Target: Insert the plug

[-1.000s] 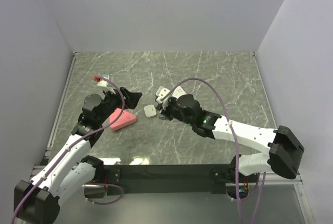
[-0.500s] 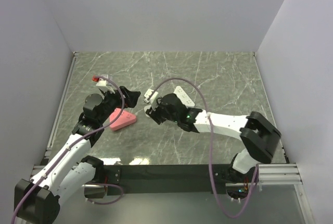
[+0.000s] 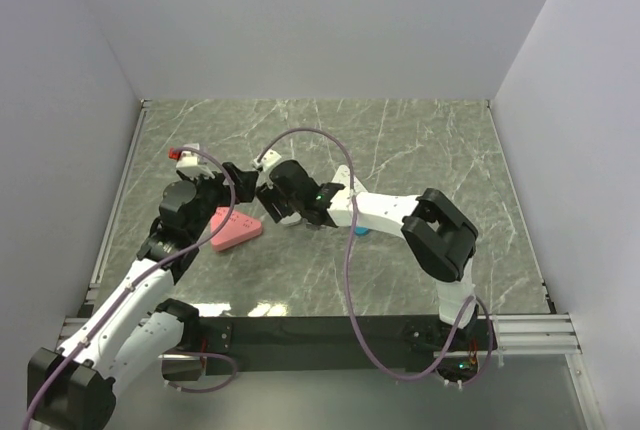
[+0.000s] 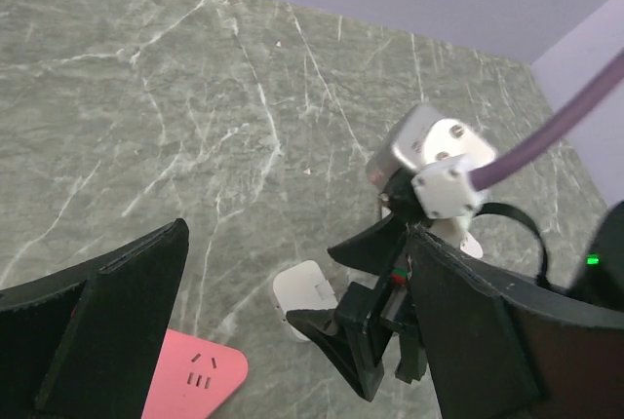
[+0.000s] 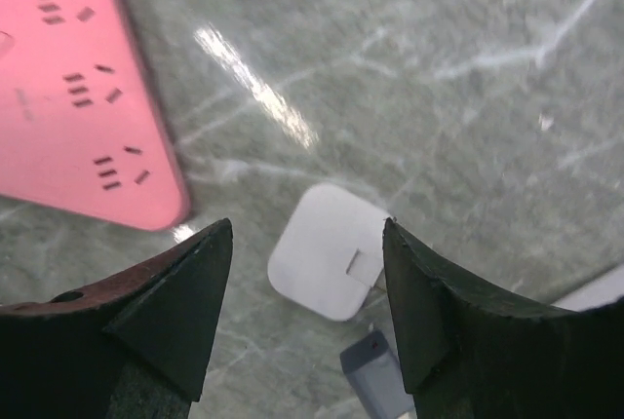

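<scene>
A white square plug (image 5: 330, 261) lies flat on the marble table, apart from the pink socket block (image 5: 78, 97) to its left. My right gripper (image 5: 307, 234) hovers over the plug, open, one finger on each side and nothing held. The left wrist view shows the same plug (image 4: 310, 294) with the right gripper (image 4: 366, 341) leaning over it, and a corner of the pink block (image 4: 195, 385). My left gripper (image 4: 297, 234) is open and empty, well above the block. From above, the right gripper (image 3: 272, 205) hides the plug, close beside the left gripper (image 3: 245, 182) and the pink block (image 3: 235, 230).
A small grey-blue piece (image 5: 375, 375) lies right beside the plug. A white flat piece (image 3: 345, 180) and a blue bit (image 3: 360, 232) sit near the right forearm. A purple cable (image 3: 300, 135) arches over the two grippers. Grey walls enclose the table.
My right arm has swung left across the table to the plug and its jaws have opened. The left gripper has opened slightly wider and shifted slightly left.
</scene>
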`<action>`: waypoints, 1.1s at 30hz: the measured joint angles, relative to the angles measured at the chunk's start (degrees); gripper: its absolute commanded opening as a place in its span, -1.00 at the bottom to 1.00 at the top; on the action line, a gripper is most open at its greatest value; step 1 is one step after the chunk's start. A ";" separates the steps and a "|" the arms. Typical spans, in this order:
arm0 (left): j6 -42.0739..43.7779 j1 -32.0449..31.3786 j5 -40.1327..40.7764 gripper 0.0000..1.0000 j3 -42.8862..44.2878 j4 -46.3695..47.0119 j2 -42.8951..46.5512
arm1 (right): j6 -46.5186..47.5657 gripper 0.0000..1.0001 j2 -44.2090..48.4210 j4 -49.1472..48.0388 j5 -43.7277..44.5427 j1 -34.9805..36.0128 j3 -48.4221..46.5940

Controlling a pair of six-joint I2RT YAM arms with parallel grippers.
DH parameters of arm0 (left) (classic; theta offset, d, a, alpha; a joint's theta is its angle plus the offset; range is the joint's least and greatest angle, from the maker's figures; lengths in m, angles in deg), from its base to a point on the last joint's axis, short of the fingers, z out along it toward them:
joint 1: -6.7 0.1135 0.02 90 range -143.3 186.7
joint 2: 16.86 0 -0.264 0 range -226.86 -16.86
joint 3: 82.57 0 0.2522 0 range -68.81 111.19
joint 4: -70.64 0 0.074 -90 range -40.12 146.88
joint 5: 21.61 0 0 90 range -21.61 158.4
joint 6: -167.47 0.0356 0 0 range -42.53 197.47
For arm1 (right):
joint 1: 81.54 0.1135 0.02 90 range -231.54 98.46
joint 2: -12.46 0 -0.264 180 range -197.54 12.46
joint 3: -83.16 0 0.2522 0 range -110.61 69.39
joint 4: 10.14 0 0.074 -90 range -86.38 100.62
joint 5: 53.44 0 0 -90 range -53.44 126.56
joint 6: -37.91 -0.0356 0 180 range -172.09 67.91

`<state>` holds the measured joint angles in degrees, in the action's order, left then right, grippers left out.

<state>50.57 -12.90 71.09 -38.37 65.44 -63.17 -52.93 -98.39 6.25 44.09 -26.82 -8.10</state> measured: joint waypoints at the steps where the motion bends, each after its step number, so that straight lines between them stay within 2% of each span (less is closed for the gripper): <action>1: 0.04 -0.11 0.00 0.99 0.00 0.00 0.13 | -0.92 0.40 -0.24 0.90 0.66 0.00 -0.09; 11: -1.27 -0.09 3.43 0.99 -0.02 -0.09 1.16 | -9.14 0.42 -1.42 4.90 3.23 -0.28 2.08; 25: -1.46 0.02 5.60 0.99 -0.22 -0.26 2.34 | -11.96 0.37 -6.75 6.08 4.83 -1.25 -1.03; 28: -1.46 0.02 5.62 0.99 -0.24 -0.26 2.34 | -11.98 0.15 -6.97 6.01 4.50 -1.31 -1.36; 29: -1.46 0.02 5.62 0.99 -0.24 -0.26 2.34 | -12.07 -0.04 -7.08 5.95 4.42 -1.36 -1.70; 33: -1.46 0.02 5.75 0.99 -0.26 -0.26 2.38 | -12.24 -0.32 -7.61 5.09 2.43 -2.05 -2.27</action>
<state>49.11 -12.87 76.84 -38.63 65.18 -60.78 -65.17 -106.00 11.35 46.52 -28.87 -10.37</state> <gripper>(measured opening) 0.994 0.640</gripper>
